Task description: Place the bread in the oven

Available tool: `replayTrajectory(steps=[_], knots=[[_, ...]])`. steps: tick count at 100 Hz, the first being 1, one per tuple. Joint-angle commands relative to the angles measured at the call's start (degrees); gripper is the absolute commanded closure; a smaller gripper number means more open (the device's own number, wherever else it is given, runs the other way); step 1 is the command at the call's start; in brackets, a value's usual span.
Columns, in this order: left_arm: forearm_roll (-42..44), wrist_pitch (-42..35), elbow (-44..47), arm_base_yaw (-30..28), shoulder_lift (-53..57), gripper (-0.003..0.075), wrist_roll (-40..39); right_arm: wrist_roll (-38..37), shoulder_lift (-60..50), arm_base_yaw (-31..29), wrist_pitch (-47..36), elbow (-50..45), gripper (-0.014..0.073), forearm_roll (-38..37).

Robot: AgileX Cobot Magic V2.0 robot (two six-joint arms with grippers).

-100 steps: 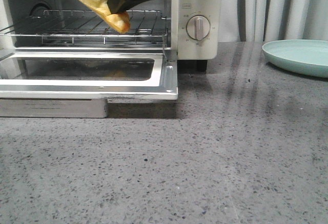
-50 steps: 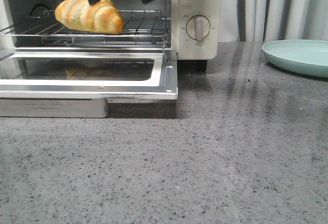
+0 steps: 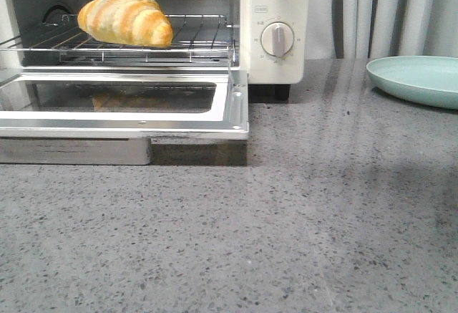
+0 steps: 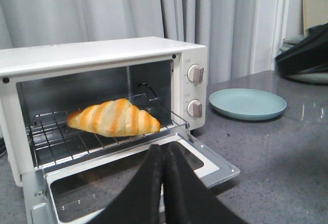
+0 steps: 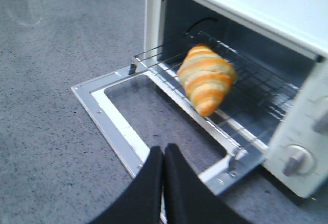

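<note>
While the croissant roll lay on the wire rack inside the Toshiba toaster oven, with nothing touching it, you had both arms well clear of the cavity. Your left gripper was pressed shut with nothing between its fingers, looking at the oven front from a distance. Your right gripper was likewise closed and empty, held over the countertop to the right of the oven. The roll sat toward the near part of the rack, lying across it at a slant, and it looked settled rather than tipping. By my reading the placing step was finished, so what remained, if you wanted it, was closing the door. That move would have called for getting a finger under the door's front edge and swinging it up without jogging the rack. The mint-green plate stood well apart on the stone countertop, out of that path.
</note>
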State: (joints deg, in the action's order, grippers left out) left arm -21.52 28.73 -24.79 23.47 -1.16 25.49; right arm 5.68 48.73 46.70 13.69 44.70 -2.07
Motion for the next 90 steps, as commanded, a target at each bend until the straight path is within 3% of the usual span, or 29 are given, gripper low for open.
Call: replayTrajectory(steps=[1, 19, 35, 90], knots=[[-0.19, -3.71, 1.17, 0.45, 1.06, 0.0742, -1.25, 0.6, -11.37, -2.3, -2.87, -5.44, 0.0642, -3.41], [-0.28, -3.6, 3.14, 0.45, 1.72, 0.0742, -1.25, 0.6, -31.63, -9.3, 5.31, -14.65, 0.0642, -3.97], [-0.28, -3.6, 3.25, 0.45, 1.72, 0.0742, -1.25, 0.6, -39.93, -13.03, 6.33, -18.02, 0.0642, -4.37], [-0.28, -3.5, 3.25, 0.45, 1.72, 0.0742, -1.25, 0.6, -43.86, -13.81, 7.6, -18.02, 0.0642, -5.39]])
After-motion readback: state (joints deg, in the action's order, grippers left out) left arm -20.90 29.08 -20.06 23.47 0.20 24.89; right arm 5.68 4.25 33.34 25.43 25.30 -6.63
